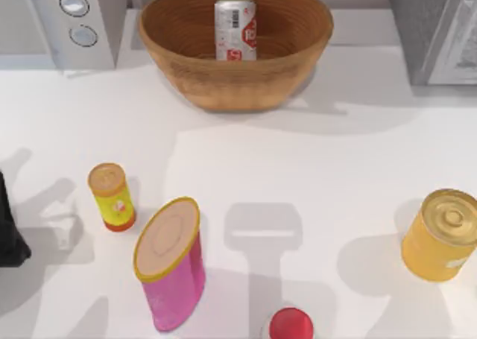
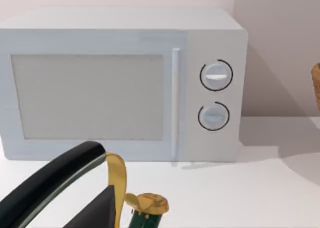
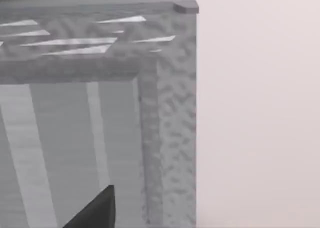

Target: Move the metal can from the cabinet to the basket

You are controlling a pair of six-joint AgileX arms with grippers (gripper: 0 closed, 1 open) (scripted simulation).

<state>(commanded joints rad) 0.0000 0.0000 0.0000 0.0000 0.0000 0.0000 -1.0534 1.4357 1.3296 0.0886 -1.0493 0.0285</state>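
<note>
One metal can (image 1: 235, 27) stands upright inside the basket (image 1: 186, 71) at the top middle, so the job looks done. The cabinet (image 1: 436, 30) sits at the upper right. I cannot tell how either gripper is held. Nothing blocks the basket; the microwave (image 1: 67, 22) sits at the upper left.

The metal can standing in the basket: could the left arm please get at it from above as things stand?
Probably yes. The metal can stands upright in the basket, its top rising near the rim with nothing above it. The left arm sits at the table's left edge, so it would need a long reach.
</note>
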